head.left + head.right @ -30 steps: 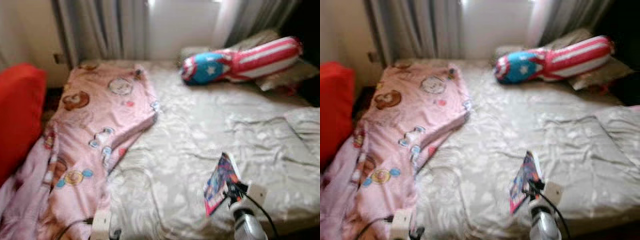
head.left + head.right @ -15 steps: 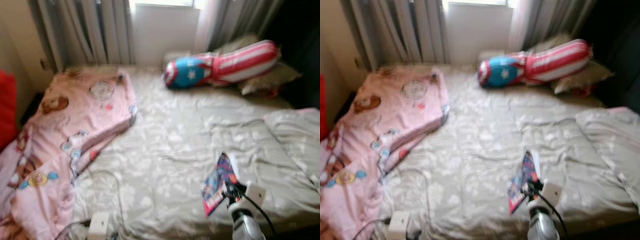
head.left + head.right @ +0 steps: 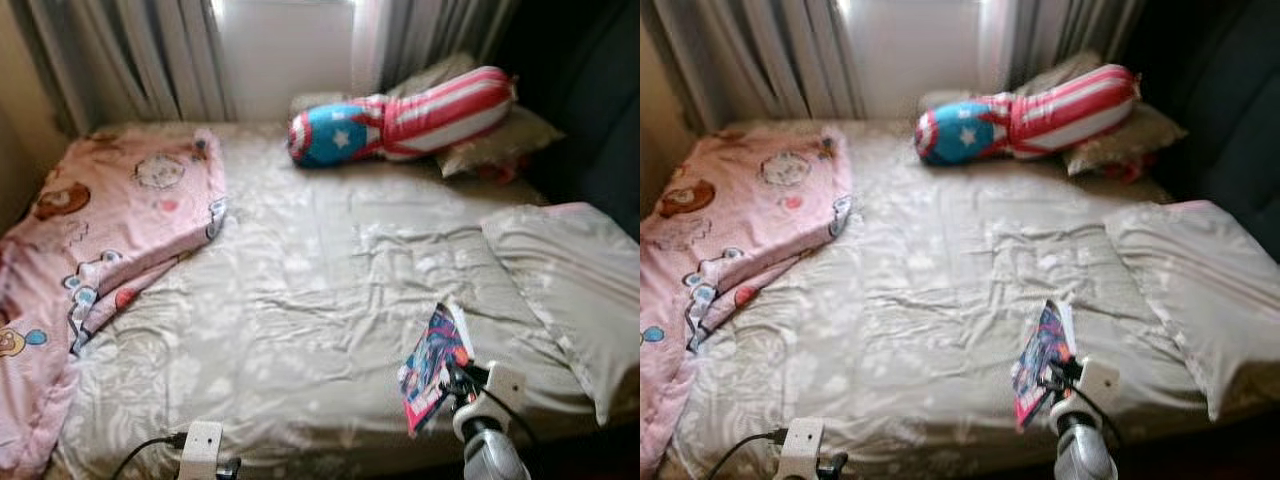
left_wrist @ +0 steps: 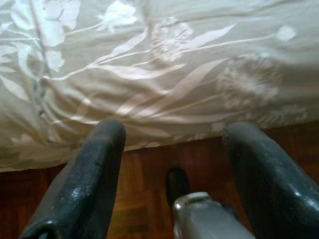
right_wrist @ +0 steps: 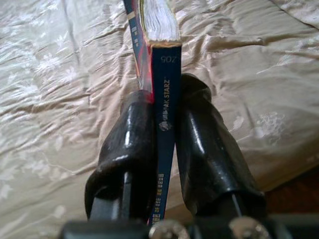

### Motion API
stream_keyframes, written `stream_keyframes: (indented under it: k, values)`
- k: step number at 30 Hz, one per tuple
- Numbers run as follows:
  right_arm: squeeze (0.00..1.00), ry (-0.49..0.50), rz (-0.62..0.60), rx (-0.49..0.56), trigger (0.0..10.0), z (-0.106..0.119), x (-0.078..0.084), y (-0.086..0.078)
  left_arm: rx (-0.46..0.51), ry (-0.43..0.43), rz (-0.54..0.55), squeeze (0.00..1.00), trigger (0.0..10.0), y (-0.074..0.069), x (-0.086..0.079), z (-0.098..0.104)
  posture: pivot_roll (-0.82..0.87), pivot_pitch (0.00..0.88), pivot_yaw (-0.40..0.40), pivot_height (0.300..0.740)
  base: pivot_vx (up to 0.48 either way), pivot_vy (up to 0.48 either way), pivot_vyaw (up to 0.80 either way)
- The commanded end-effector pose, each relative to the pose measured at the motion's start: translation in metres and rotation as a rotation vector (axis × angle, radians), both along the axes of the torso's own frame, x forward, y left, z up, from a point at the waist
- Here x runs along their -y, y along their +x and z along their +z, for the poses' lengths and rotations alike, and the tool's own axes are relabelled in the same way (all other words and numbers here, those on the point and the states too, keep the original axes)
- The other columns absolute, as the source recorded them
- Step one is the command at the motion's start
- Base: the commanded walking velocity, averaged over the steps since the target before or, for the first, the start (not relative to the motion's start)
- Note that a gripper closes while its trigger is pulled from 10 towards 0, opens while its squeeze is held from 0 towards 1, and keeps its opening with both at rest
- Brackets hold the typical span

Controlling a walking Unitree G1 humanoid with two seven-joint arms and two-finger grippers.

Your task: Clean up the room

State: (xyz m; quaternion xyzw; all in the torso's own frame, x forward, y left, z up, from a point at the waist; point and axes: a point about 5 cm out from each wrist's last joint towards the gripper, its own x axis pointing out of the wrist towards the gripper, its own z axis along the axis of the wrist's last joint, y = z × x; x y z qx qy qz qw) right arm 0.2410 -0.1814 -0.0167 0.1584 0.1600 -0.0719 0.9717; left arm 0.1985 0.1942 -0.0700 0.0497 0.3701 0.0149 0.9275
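Backlit window glare, soft blur, dim right

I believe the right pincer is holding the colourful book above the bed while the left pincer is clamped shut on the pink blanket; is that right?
Not quite. The right pincer does grip the colourful book above the bed, but the left pincer holds nothing: the left wrist view shows its fingers spread apart over the bed's edge and the wooden floor, away from the pink blanket.
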Motion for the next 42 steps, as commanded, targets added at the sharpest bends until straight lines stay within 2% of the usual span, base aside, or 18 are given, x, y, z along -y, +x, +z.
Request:
stream_keyframes:
  k: [1,30,42]
  values:
    - [0.0,-0.026,-0.011,0.032,10.0,0.0061,0.0069,0.0039,-0.035,-0.013,0.004,0.0,10.0,-0.0088,0.0043,-0.0057,-0.04,0.0,-0.034,0.74,0.0,-0.439,0.52]
    - [0.0,-0.016,-0.024,0.013,10.0,0.0018,0.0076,0.0029,-0.042,-0.024,0.01,0.0,10.0,-0.0111,0.0031,-0.0068,-0.04,0.0,-0.032,0.74,0.0,-0.028,0.0]
    - [0.0,-0.021,-0.03,-0.001,10.0,0.0002,0.0084,0.0032,-0.043,-0.022,0.011,0.0,10.0,-0.012,0.0027,-0.0072,-0.04,0.0,-0.034,0.74,0.312,0.0,0.0]
